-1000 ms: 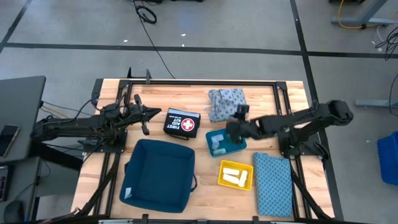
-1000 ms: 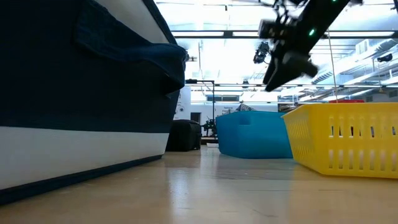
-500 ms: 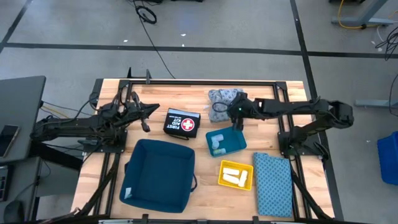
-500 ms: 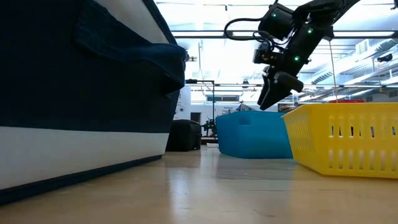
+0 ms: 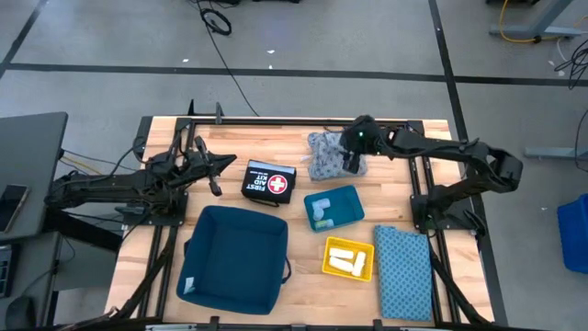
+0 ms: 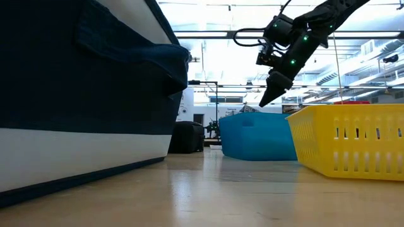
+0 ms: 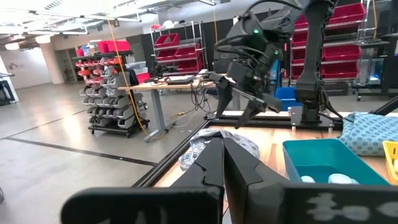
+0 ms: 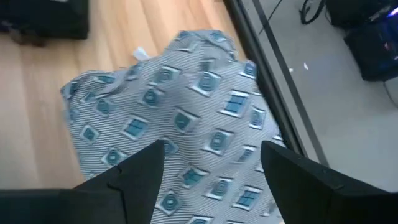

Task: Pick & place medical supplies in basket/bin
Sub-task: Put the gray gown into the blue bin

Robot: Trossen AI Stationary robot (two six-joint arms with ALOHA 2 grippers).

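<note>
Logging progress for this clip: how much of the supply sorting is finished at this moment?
Nothing looks sorted yet: the large navy bin holds no supplies. Vials remain in the teal tray, white rolls in the yellow basket, and the flat blue cloth lies untouched. In hand: the right gripper, fingers open, hovers over the grey-blue cloth bundle, not yet grasping. The left gripper waits beside the first aid kit.

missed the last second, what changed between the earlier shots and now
The right gripper swung from above the teal bin toward the table's far edge and now hangs over the grey-blue cloth bundle, fingers open and empty. Nothing was picked up or released. The left gripper, first aid kit, navy bin, yellow basket and flat blue cloth stayed put.
</note>
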